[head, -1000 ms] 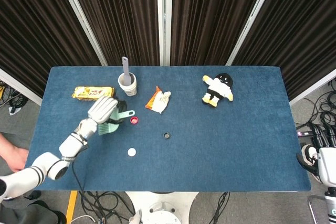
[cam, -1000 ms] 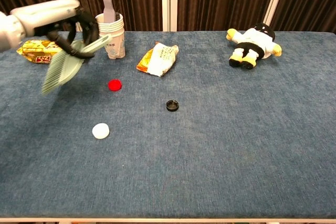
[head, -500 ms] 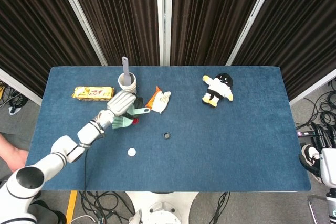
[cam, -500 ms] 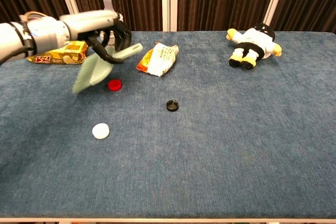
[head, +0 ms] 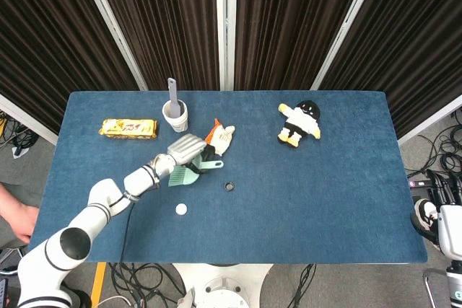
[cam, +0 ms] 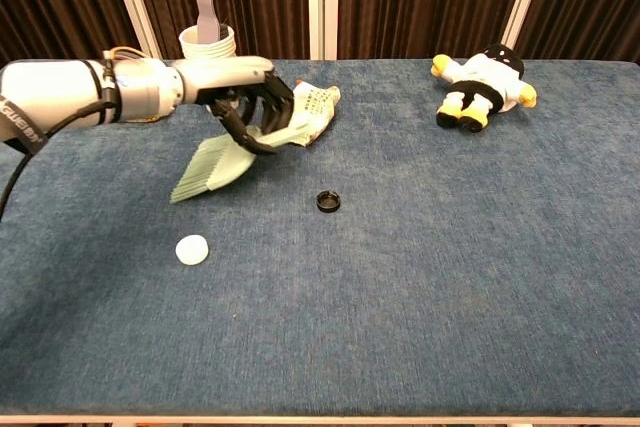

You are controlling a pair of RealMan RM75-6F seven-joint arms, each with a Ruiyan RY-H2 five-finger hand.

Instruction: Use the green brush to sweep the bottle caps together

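The left hand point(cam: 252, 105), dark-fingered with a pale grey shell over its back, has its fingers curled around the handle of the green brush point(cam: 215, 165), a pale mint plastic tool whose flat fan of ribbed bristles slopes down to the left, tips at or just above the cloth. In the head view the same left hand point(head: 189, 150) sits just below the paper cup, with the green brush point(head: 184, 173) poking out beneath it. Two bottle caps lie on the table: a small black ring-shaped cap point(cam: 328, 200) near the middle and a round white cap point(cam: 191, 249) nearer the front, well apart from each other; the brush head lies between them and to the left. The red cap cannot be seen in either view. The table point(cam: 420, 297) is covered in a deep blue, short-pile fabric. Behind the hand stands a stack of white paper cups point(cam: 207, 43) holding a flat grey utensil upright. Just beside the fingers lies a crumpled orange and white snack wrapper point(cam: 314, 112) with print too small to read. A glossy yellow snack bar point(head: 128, 128) with red lettering, unreadable here, lies at the table's left. A soft plush doll point(cam: 483, 80), black-headed with a white body and yellow limbs, lies at the far right. The right hand is out of sight in the chest view but shows at the right edge of the head view.
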